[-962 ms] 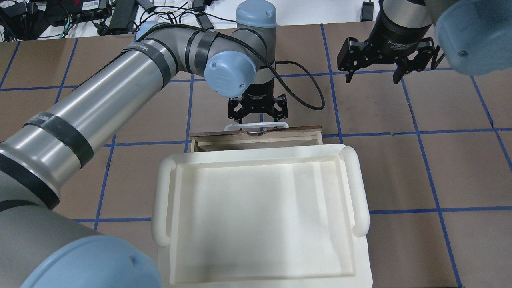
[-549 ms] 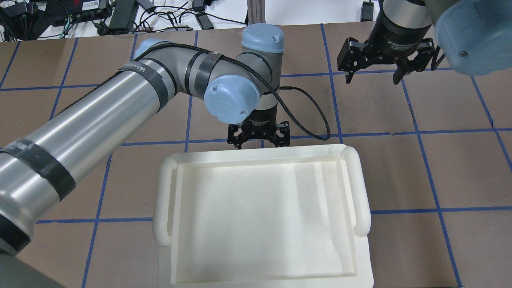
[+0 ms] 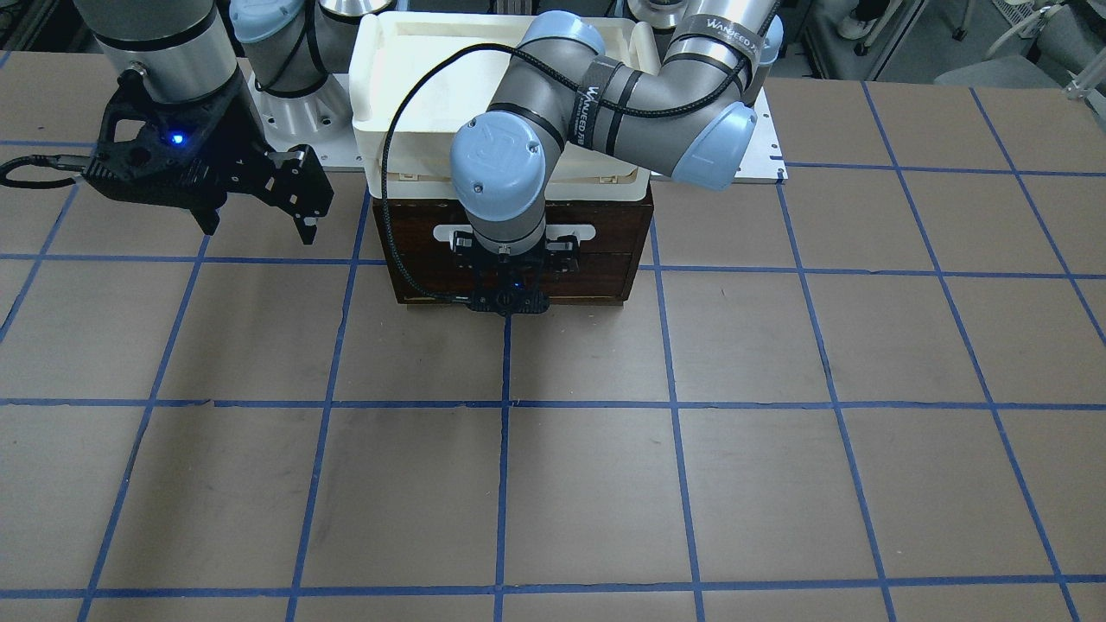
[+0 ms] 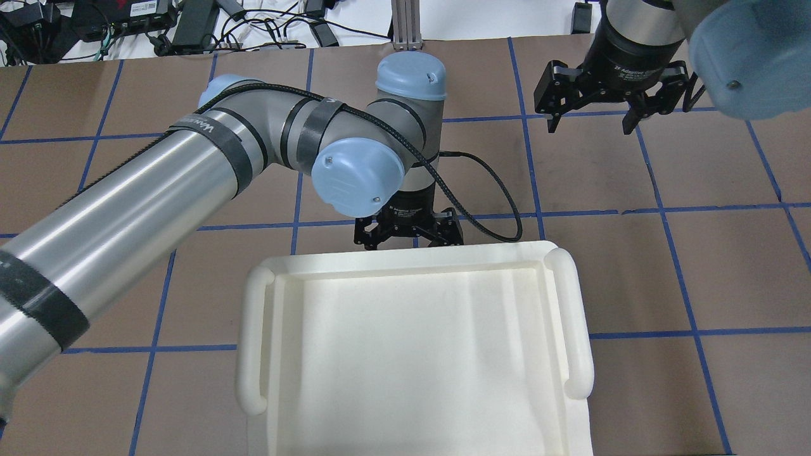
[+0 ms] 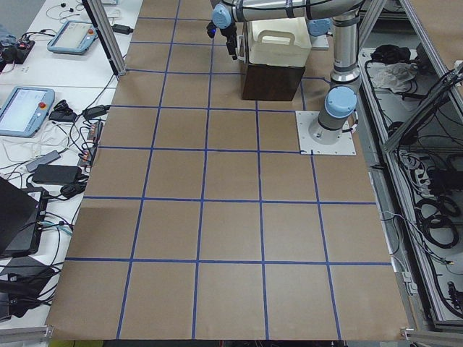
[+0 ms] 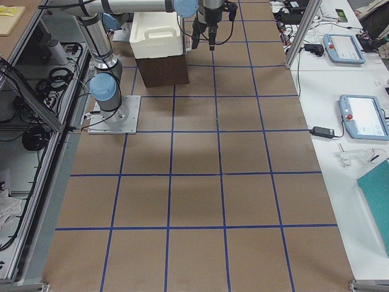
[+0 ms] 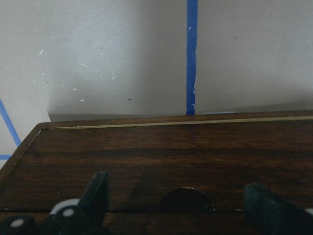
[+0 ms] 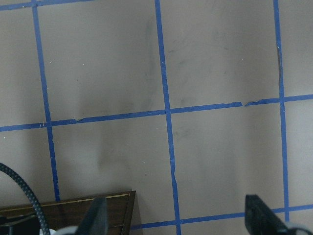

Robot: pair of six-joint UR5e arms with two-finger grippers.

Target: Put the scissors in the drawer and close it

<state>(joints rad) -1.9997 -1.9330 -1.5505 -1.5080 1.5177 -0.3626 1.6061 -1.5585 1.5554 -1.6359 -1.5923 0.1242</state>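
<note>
The drawer (image 3: 605,226) is pushed fully into its dark brown cabinet, and its white bar handle (image 3: 581,231) shows on the front. The scissors are hidden. My left gripper (image 3: 508,263) hangs fingers-down right against the drawer front. In the left wrist view its fingers (image 7: 98,193) stand wide apart over the dark wood (image 7: 146,156), open, with nothing between them. From overhead the left gripper (image 4: 410,239) sits at the far edge of the cream-white bin. My right gripper (image 4: 592,123) is open and empty, above the table to the side of the cabinet (image 3: 259,220).
The cream-white plastic bin (image 4: 570,316) sits on top of the cabinet and hides the drawer from overhead. A black cable (image 4: 494,190) loops from the left wrist. The brown table has a blue tape grid (image 3: 505,402). Cables and electronics (image 4: 158,25) lie beyond the far edge.
The drawer stuck out open a second ago; it is now shut. My left gripper moved toward the cabinet with it. The bin shifted slightly toward the robot. The right arm has not moved.
</note>
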